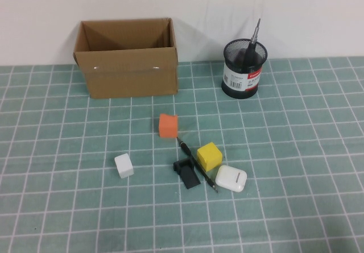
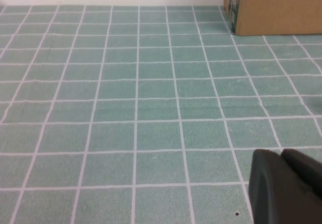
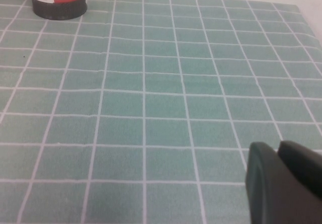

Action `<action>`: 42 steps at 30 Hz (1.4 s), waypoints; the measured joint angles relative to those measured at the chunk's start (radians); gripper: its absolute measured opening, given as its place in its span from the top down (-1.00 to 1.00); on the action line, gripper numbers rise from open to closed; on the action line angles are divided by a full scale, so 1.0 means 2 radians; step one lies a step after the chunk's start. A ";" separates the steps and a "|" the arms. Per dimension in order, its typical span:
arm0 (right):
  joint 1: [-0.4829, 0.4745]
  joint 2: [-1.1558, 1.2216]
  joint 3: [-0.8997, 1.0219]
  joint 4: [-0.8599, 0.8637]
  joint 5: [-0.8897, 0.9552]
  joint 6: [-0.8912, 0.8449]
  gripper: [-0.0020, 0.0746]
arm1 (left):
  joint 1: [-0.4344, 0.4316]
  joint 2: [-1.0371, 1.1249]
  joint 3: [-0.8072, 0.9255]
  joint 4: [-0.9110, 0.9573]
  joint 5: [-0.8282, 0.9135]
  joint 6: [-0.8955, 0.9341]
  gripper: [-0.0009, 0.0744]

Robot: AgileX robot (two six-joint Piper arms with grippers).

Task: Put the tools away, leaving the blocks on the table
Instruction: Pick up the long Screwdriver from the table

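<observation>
Teal white-gridded table (image 1: 296, 150); orange (image 1: 168, 125), yellow (image 1: 209, 156), white (image 1: 124, 166) blocks.

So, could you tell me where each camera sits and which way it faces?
High view: raised on the robot's side, angled down at the table; no arm shows.
Left wrist view: low, facing the cardboard box; left gripper at its edge.
Right wrist view: low, facing the mesh pen holder; right gripper at its edge.
Shared: box, holder with high view.

High view: raised, angled down over the gridded surface (image 1: 296, 207) toward the far wall. Left wrist view: low, close to the mat, facing the cardboard box (image 2: 276, 7), shared with the high view (image 1: 128, 59). Right wrist view: low, facing the mesh pen holder (image 3: 58, 2), likewise shared (image 1: 243, 71).
</observation>
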 joint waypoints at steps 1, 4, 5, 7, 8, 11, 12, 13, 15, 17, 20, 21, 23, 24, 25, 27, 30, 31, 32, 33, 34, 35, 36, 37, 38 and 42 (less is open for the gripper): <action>0.000 0.000 0.000 0.000 -0.010 0.000 0.97 | 0.000 0.000 0.000 0.000 0.000 0.000 0.99; 0.000 0.000 0.000 0.067 -0.075 0.013 0.97 | 0.000 0.000 0.000 0.000 0.000 0.000 0.99; 0.000 0.000 0.000 0.094 -0.099 0.013 0.97 | 0.000 0.000 0.000 0.000 0.000 0.000 0.99; 0.000 0.000 0.000 0.162 -0.134 0.013 0.97 | 0.000 0.000 0.000 0.000 0.000 0.000 0.99; 0.000 0.000 0.000 0.195 -0.147 0.013 0.97 | 0.000 0.000 0.000 0.000 0.000 0.000 0.99; 0.000 0.000 0.000 0.251 -0.186 0.013 0.97 | 0.000 0.000 0.000 0.000 0.000 0.000 0.99; 0.000 0.000 -0.002 0.268 -0.186 0.013 0.97 | 0.000 0.000 0.000 0.000 0.000 0.000 0.99; 0.000 0.001 -0.006 0.286 -0.176 0.016 0.96 | 0.000 0.000 0.000 0.000 0.000 0.000 0.99; 0.000 0.020 -0.025 0.325 -0.129 0.015 0.95 | 0.000 0.000 0.000 0.000 0.000 0.000 0.99; 0.000 0.055 -0.052 0.342 -0.078 0.014 0.95 | 0.000 0.000 0.000 0.000 0.000 0.000 0.99; 0.000 0.143 -0.118 0.325 0.009 0.013 0.95 | 0.000 0.000 0.000 0.000 0.000 0.000 0.98; 0.000 0.181 -0.145 0.314 0.044 0.011 0.95 | 0.000 0.000 0.000 0.000 0.000 0.000 0.99; 0.000 0.259 -0.195 0.289 0.108 0.010 0.95 | 0.000 0.000 0.000 0.000 0.000 0.000 0.99; 0.000 0.299 -0.223 0.275 0.141 0.008 0.95 | 0.000 0.000 0.000 0.000 0.000 0.000 0.98; 0.000 0.329 -0.245 0.261 0.168 0.002 0.95 | 0.000 0.000 0.000 0.000 0.000 0.000 0.98; 0.000 0.402 -0.297 0.244 0.203 -0.018 0.95 | 0.000 0.000 0.000 0.000 0.000 0.000 0.98; 0.007 0.487 -0.367 0.238 0.227 -0.048 0.95 | 0.000 0.000 0.000 0.000 0.000 0.000 0.98; 0.016 0.509 -0.384 0.231 0.230 -0.048 0.95 | 0.000 0.000 0.000 0.000 0.000 0.000 0.98; 0.030 0.535 -0.406 0.220 0.233 -0.043 0.95 | 0.000 0.000 0.000 0.000 0.000 0.000 0.98; 0.049 0.560 -0.427 0.205 0.233 -0.030 0.95 | 0.000 0.000 0.000 0.000 0.000 0.000 0.98; 0.067 0.585 -0.444 0.189 0.233 -0.012 0.95 | 0.000 0.000 0.000 0.000 0.000 0.000 0.98; 0.092 0.610 -0.466 0.166 0.233 0.009 0.95 | 0.000 0.000 0.000 0.000 0.000 0.000 0.99; 0.120 0.635 -0.489 0.139 0.233 0.031 0.95 | 0.000 0.000 0.000 0.000 0.000 0.000 0.99; 0.143 0.655 -0.513 0.112 0.235 0.048 0.95 | 0.000 0.000 0.000 0.000 0.000 0.000 0.99; 0.176 0.681 -0.537 0.087 0.240 0.065 0.95 | 0.000 0.000 0.000 0.000 0.000 0.000 0.99; 0.257 0.778 -0.641 0.023 0.285 0.108 0.95 | 0.000 0.000 0.000 0.000 0.000 0.000 0.99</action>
